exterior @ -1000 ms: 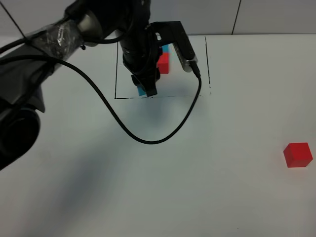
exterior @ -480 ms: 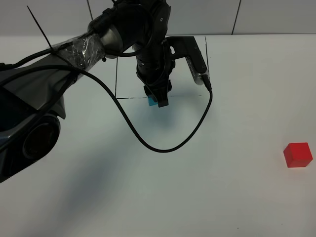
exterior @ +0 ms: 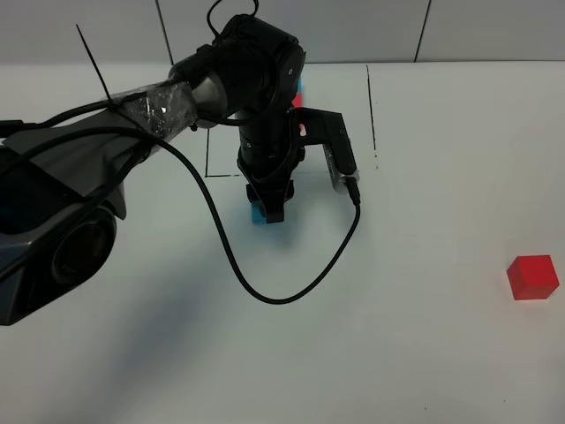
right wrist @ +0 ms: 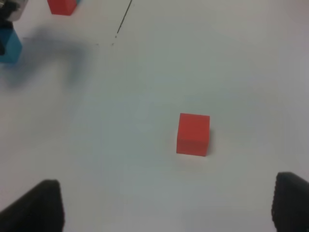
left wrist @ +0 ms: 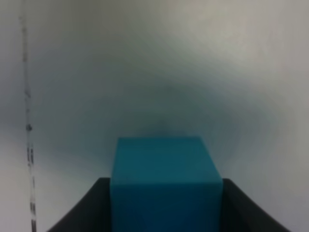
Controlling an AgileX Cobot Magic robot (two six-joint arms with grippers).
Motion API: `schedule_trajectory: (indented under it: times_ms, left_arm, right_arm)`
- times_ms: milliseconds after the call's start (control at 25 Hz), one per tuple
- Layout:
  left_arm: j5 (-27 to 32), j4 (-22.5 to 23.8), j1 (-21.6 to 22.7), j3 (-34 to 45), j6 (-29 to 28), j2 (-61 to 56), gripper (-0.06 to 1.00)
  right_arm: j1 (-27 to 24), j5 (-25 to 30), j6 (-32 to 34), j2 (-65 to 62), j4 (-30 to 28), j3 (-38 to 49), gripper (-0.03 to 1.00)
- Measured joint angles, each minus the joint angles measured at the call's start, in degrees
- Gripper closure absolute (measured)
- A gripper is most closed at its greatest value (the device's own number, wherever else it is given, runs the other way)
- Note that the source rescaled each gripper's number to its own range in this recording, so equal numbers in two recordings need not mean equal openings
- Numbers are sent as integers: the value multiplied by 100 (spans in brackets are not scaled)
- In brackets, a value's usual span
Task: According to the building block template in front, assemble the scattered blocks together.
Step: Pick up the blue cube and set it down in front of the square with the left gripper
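My left gripper (exterior: 267, 208) is shut on the cyan-blue cube (exterior: 256, 215), low over the table just in front of the drawn frame's near line (exterior: 222, 176). In the left wrist view the cube (left wrist: 164, 174) fills the space between the dark fingers (left wrist: 79, 215). The template's red cube (exterior: 297, 100) and a sliver of its cyan cube (exterior: 298, 86) peek out behind the arm inside the black rectangle. The loose red cube (exterior: 532, 276) rests far right, on the near half of the table. My right gripper (right wrist: 166, 195) hovers open above and short of the red cube (right wrist: 193, 134), apart from it.
A black cable (exterior: 265, 291) loops from the left wrist down over the table in front of the blue cube. The left arm (exterior: 150, 97) stretches in from the left edge. The frame's right line (exterior: 371, 106) runs from the back of the table toward the front.
My left gripper has carried the cyan-blue cube from inside the drawn rectangle toward the front, past its near line. The red cube and the right gripper have stayed put.
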Motion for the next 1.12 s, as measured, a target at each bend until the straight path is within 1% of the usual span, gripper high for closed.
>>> schedule_trajectory:
  times_ms: [280, 600, 920, 960, 1000, 1120]
  left_arm:
    - [0, -120, 5, 34, 192, 160, 94]
    - [0, -145, 12, 34, 466, 173, 94]
    - [0, -149, 12, 29, 525, 175, 93]
    - [0, -171, 12, 29, 525, 180, 91]
    - [0, -234, 12, 29, 525, 197, 83]
    - [0, -298, 12, 46, 432, 218, 48]
  right_arm:
    - [0, 0, 0, 0, 0, 0, 22]
    - [0, 0, 0, 0, 0, 0, 22]
    - [0, 0, 0, 0, 0, 0, 22]
    - [0, 0, 0, 0, 0, 0, 22]
    - [0, 0, 0, 0, 0, 0, 22]
    - [0, 0, 0, 0, 0, 0, 22]
